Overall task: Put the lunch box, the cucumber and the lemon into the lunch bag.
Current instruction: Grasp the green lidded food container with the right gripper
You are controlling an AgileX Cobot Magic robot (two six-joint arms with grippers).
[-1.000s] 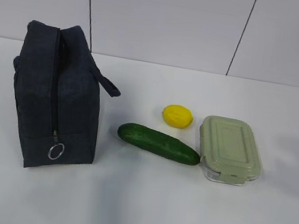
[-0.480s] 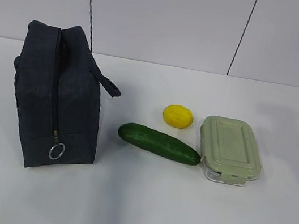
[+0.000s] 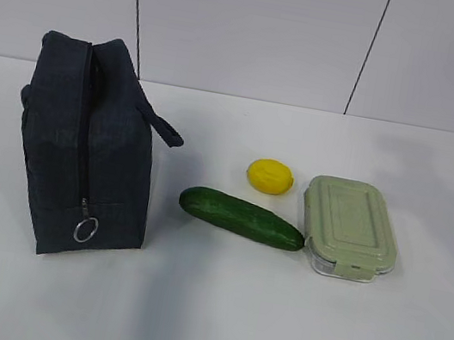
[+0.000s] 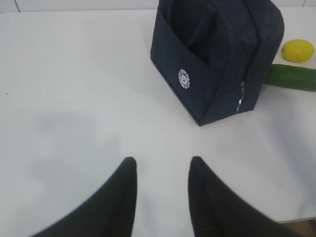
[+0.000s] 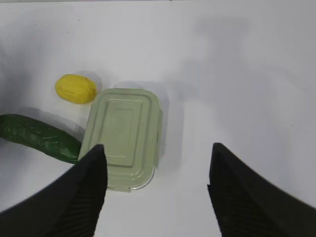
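Nothing on the table has been shifted since the earlier frames; only a dark edge of the right arm has come into the exterior view at the far right. The dark navy fabric lunch bag (image 3: 91, 147) is seen upright at the left, its long zipper open. Close together to its right lie the dark green cucumber (image 3: 241, 217), the small yellow lemon (image 3: 270, 175) and the clear, sage-lidded lunch box (image 3: 349, 227). The left gripper (image 4: 160, 170) is held partly spread and empty; the right gripper (image 5: 155, 158) is spread wide off to the right of the lunch box. With the zipper open, things could be inserted, and the bag could be toppled.
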